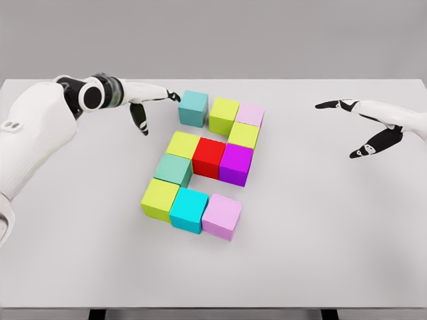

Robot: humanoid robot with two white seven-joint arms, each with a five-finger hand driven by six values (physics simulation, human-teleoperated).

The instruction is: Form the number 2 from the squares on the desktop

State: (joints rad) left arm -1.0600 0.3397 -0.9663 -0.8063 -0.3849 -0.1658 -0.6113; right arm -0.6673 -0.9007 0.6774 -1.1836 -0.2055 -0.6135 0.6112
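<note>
Several coloured cubes sit together mid-table on the grey table (320,227). The top row holds a teal cube (193,108), a lime cube (223,115) and a pink cube (250,114). Below come a lime cube (243,135), then a lime cube (183,145), a red cube (209,157) and a purple cube (236,164). A sea-green cube (173,169) follows. The bottom row has a lime cube (159,199), a cyan cube (189,209) and a pink cube (222,216). My left hand (155,101) is open, its fingertips just left of the teal cube. My right hand (353,123) hovers open at the right, far from the cubes.
The table's far edge runs behind the cubes, and its front edge lies along the bottom of the view. My left forearm (40,127) reaches in over the table's left side.
</note>
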